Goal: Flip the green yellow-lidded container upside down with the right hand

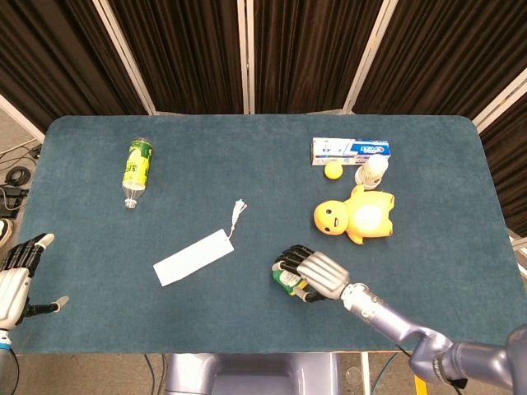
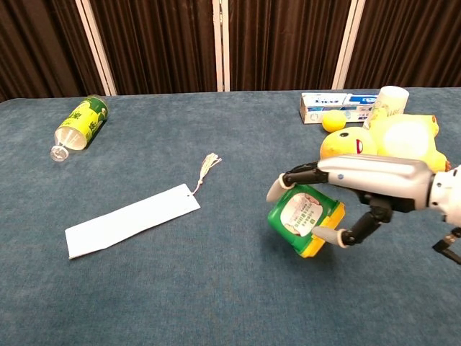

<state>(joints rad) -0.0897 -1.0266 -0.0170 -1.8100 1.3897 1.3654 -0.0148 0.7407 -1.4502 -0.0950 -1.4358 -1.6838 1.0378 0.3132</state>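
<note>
The green yellow-lidded container is seen tilted on the blue carpet-like table, its yellow lid turned down and to the right, its labelled green face turned up toward the chest camera. The body is squat and boxy, of glossy plastic. It lies under the silver right hand, whose fingers arch over its top while the thumb presses its lower right edge, so the container is gripped near the table's front. The left hand is held spread and empty over the table's left edge.
</note>
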